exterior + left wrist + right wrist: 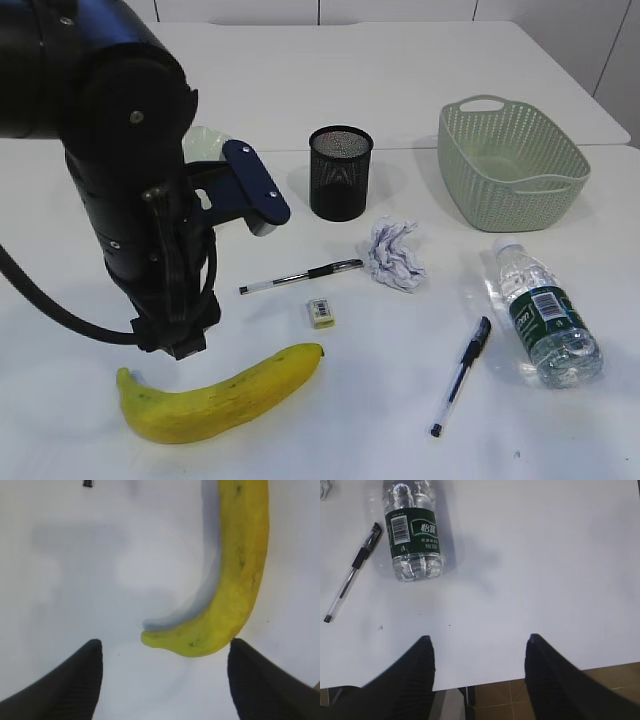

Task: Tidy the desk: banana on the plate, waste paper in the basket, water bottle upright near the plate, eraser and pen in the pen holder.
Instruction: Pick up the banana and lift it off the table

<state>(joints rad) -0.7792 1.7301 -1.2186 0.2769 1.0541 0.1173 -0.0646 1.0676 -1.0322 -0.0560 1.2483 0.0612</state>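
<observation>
In the exterior view the left arm looms over the table's front left corner, above the banana; its bulk hides most of the plate behind it, and the left hand itself cannot be made out. Two pens, eraser, waste paper and the lying water bottle sit untouched before the pen holder and basket.

In the left wrist view the left hand is spread, empty, straddling the banana's end, likely lining up a grasp.

In the right wrist view the right hand is spread and empty at the table's near edge, apparently waiting.
</observation>
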